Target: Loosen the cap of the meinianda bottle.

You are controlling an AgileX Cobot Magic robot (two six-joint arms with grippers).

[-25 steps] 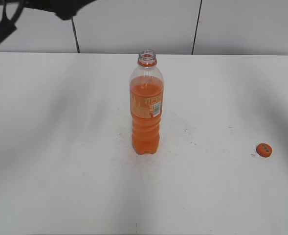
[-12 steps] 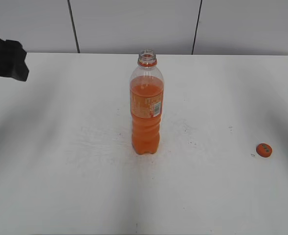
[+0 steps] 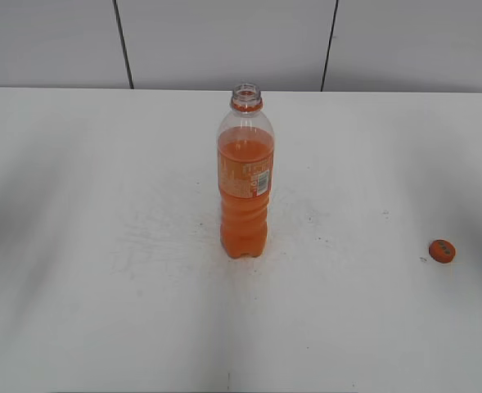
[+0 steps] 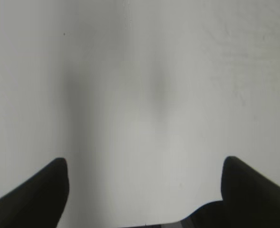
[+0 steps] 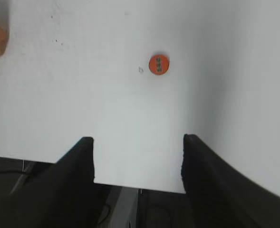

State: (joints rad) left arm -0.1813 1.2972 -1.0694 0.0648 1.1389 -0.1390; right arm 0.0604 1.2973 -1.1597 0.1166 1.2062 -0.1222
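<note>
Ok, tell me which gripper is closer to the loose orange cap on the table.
Right. The right gripper hangs open above the table with the cap lying just ahead of its fingers. The left gripper sees only bare table, with no cap in its view.

obstacles: upright meinianda bottle mid-table; cap far right | elsewhere table open

A white table, faintly speckled with dark specks near its middle, meets a grey panelled wall.

White table, grey panelled wall
</note>
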